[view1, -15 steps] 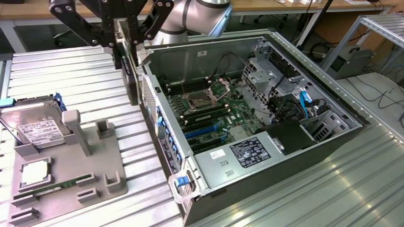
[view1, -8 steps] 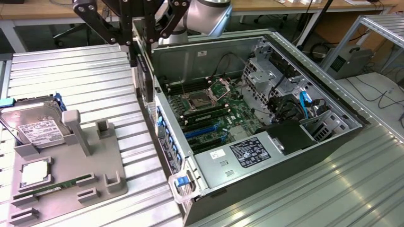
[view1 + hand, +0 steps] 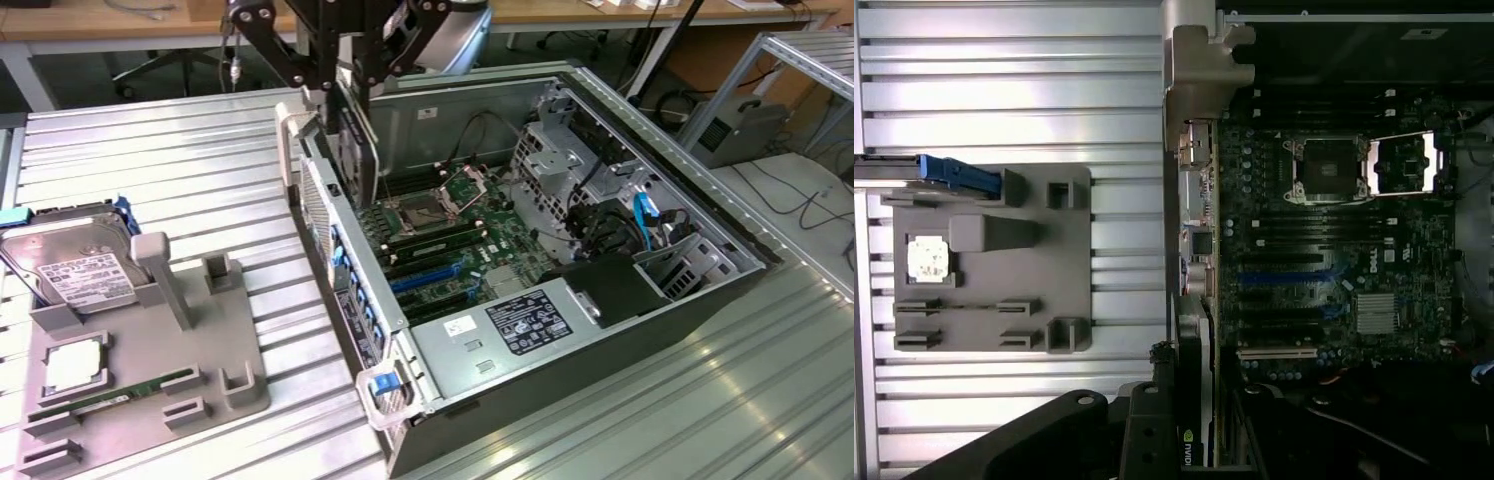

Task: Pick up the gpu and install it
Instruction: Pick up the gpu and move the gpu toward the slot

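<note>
your fingers point(image 3: 336, 88) are clamped narrowly on the gpu point(image 3: 355, 140), holding it upright, edge-down, just inside the computer case point(image 3: 667, 260) rear wall, likely to line it up with the motherboard point(image 3: 441, 240) slots.

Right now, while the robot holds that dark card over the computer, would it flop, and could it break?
Probably stiff: the gpu hangs straight from the gripper without sagging. Likely fragile, since it is a thin flat card. It seems fairly light, as a pinch at its top edge holds it above the open case.
</note>
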